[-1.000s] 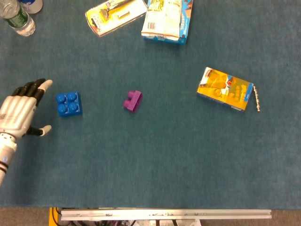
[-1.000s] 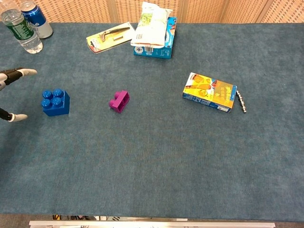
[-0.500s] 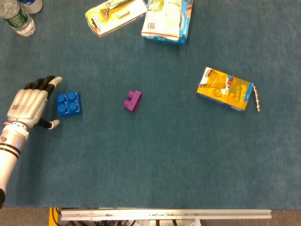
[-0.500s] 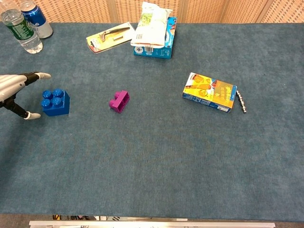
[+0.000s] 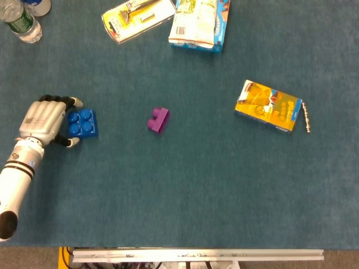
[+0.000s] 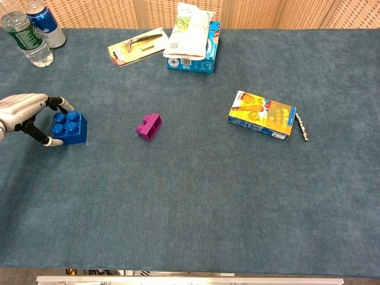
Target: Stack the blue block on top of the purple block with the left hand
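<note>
The blue block (image 5: 83, 123) (image 6: 69, 127) sits on the blue-green cloth at the left, studs up. My left hand (image 5: 44, 120) (image 6: 27, 114) reaches it from the left and holds its left end. Its dark fingers (image 6: 59, 105) curl over the far-left edge, and the thumb tip presses the near-left corner. The block still rests on the cloth. The purple block (image 5: 159, 120) (image 6: 149, 126) lies well to the right of the blue one, with bare cloth between them. My right hand shows in neither view.
A water bottle (image 6: 26, 39) and a can (image 6: 46, 24) stand at the far left corner. A razor pack (image 6: 137, 45) and a snack box (image 6: 191, 39) lie at the back. An orange box (image 6: 262, 115) with a small chain (image 6: 302, 127) lies right of centre.
My left hand has moved right to the blue block, and its fingers have curled in around the block's left end. Neither block has shifted.
</note>
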Motion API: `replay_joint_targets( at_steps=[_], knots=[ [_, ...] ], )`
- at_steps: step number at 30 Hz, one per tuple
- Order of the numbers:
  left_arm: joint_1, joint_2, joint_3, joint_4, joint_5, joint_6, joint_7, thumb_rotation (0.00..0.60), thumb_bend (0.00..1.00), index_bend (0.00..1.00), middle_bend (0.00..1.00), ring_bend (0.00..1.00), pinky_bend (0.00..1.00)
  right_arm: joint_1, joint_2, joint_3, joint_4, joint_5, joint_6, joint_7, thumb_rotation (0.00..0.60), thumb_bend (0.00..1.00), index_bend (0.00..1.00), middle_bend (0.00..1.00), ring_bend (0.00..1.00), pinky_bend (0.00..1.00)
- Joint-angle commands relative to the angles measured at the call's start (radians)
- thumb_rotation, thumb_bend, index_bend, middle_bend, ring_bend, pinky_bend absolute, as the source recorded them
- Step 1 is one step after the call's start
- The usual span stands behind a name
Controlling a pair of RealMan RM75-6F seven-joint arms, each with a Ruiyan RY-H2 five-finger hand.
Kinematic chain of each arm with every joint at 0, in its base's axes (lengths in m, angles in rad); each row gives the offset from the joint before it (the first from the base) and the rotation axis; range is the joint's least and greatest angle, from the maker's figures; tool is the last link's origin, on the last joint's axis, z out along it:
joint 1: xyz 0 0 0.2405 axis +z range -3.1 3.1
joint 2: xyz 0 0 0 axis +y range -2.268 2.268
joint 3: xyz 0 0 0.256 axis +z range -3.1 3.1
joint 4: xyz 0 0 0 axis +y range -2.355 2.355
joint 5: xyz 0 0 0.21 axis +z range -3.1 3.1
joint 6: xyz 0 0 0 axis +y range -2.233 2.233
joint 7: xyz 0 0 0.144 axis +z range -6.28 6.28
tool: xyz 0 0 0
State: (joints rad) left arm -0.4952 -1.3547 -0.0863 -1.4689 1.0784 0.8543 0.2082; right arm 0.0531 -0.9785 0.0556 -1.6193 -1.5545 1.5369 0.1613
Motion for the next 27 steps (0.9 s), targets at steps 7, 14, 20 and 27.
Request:
replay_joint_targets(
  at_steps=[7, 14, 20, 27],
  knots=[
    [-0.02, -0.029, -0.018, 0.029, 0.027, 0.025, -0.03, 0.6, 0.16, 0.42, 0.47, 0.38, 0.19, -0.002, -0.001, 0.0, 0.003, -0.001, 0.001, 0.002, 0.6, 0.28, 0.51, 0.53, 0.44, 0.47],
    [-0.074, -0.06, -0.048, 0.075, 0.043, 0.002, -0.038, 0.6, 0.16, 0.43, 0.46, 0.38, 0.19, -0.004, -0.001, -0.001, 0.006, 0.0, 0.0, 0.005, 0.6, 0.28, 0.51, 0.53, 0.44, 0.47],
    [-0.131, -0.11, -0.089, 0.143, 0.02, -0.031, -0.049, 0.6, 0.16, 0.42, 0.46, 0.38, 0.19, -0.01, 0.003, -0.002, 0.007, 0.004, 0.005, 0.008, 0.6, 0.28, 0.51, 0.53, 0.44, 0.47],
    [-0.195, -0.155, -0.123, 0.208, -0.044, -0.076, -0.024, 0.6, 0.16, 0.41, 0.44, 0.38, 0.19, -0.016, 0.005, -0.003, 0.009, 0.006, 0.009, 0.012, 0.6, 0.28, 0.51, 0.53, 0.44, 0.47]
  ],
)
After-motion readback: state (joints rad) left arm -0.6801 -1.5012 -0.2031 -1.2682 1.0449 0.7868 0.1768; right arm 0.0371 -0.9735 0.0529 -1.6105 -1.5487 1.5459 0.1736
